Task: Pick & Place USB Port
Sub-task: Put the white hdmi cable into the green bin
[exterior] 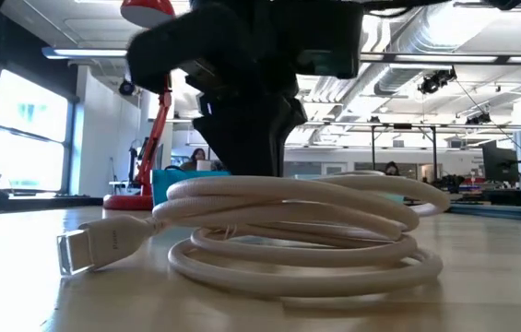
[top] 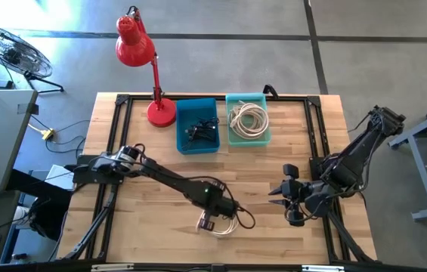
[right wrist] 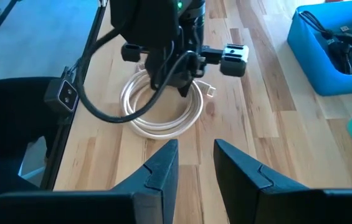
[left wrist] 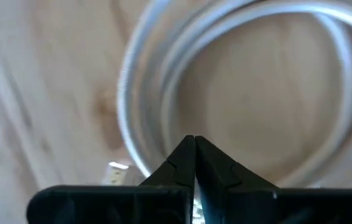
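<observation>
At the counter's [top: 273, 162] near edge, the left end effector [left wrist: 194, 152] stands closed over the cable [right wrist: 163, 112], gripping nothing; the low view shows its plug [exterior: 94, 249]. The right end effector [right wrist: 195, 158] waits part-open, empty.

A: Floor [top: 221, 19]?
B: Grey concrete with dark seams. A fan [top: 9, 49] stands off the table's far left corner.
A: Furniture?
B: Wooden table [top: 289, 155], black-framed. Red desk lamp [top: 141, 60] at its far edge.
A: Room behind?
B: Tall windows [exterior: 20, 124], bright; ceiling ducts [exterior: 444, 41]; people seated at distant desks.
</observation>
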`<state>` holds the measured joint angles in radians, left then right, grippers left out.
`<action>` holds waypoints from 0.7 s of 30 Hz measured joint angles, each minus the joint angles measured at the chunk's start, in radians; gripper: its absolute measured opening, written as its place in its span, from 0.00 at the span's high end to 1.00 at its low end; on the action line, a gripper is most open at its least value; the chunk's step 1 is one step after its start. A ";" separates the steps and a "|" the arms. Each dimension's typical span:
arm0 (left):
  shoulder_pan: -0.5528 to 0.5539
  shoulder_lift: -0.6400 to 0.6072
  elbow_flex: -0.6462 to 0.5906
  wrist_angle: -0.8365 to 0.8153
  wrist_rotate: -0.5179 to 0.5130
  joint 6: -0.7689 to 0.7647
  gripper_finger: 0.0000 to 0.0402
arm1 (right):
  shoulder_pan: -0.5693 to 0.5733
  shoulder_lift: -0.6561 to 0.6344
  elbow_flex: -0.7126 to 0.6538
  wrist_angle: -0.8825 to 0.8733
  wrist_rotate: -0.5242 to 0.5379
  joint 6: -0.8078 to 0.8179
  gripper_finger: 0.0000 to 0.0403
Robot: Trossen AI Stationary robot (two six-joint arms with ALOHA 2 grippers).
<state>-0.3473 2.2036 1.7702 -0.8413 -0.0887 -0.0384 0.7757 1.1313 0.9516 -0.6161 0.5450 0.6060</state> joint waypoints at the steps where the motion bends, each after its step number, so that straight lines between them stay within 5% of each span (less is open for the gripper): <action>1: -0.001 0.000 0.003 -0.003 0.014 0.012 0.97 | 0.000 0.000 0.000 0.000 0.000 0.000 0.77; 13: 0.000 -0.004 0.212 -0.254 -0.013 0.080 0.76 | 0.000 0.000 0.000 0.000 0.005 0.000 0.77; 21: 0.002 0.003 0.178 -0.285 -0.109 0.113 0.55 | 0.000 0.001 0.000 0.000 0.004 0.008 0.77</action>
<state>-0.3457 2.2066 1.9479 -1.1262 -0.1982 0.0746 0.7753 1.1320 0.9516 -0.6159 0.5492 0.6139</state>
